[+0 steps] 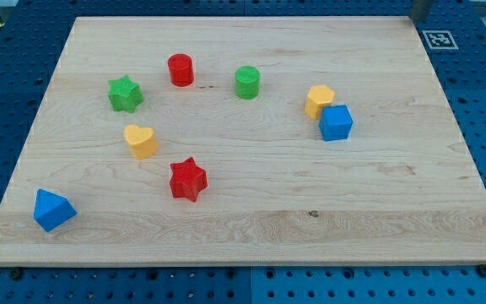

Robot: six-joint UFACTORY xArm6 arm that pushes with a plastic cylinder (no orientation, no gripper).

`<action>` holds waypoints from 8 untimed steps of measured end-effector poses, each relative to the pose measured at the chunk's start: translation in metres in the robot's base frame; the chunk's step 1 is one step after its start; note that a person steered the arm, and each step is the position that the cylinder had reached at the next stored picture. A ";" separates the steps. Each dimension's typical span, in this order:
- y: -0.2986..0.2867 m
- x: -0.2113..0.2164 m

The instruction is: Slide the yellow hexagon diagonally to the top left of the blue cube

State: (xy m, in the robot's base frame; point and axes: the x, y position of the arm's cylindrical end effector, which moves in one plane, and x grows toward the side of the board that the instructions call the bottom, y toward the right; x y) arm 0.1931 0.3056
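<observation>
Eight small coloured blocks on wooden board (251,219). Yellow hexagon block (318,100) touching blue cube (336,122), at its upper left, toward view's right. Green cylinder (246,82) well apart to the left. Tip not visible; no claw, state impossible to tell.

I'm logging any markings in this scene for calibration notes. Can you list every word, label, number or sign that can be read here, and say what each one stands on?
No readable words, brands or numbers anywhere in the view.
One sign only: a black-and-white square fiducial marker on the blue perforated base, just off the wooden board at the view's top right; it carries a pattern, no text.
The coloured blocks and the board are unmarked.
My tip does not show.
</observation>
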 end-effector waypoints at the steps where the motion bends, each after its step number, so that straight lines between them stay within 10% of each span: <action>1: -0.006 0.003; 4: -0.074 0.134; 8: -0.153 0.178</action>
State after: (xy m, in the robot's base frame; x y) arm 0.3715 0.1528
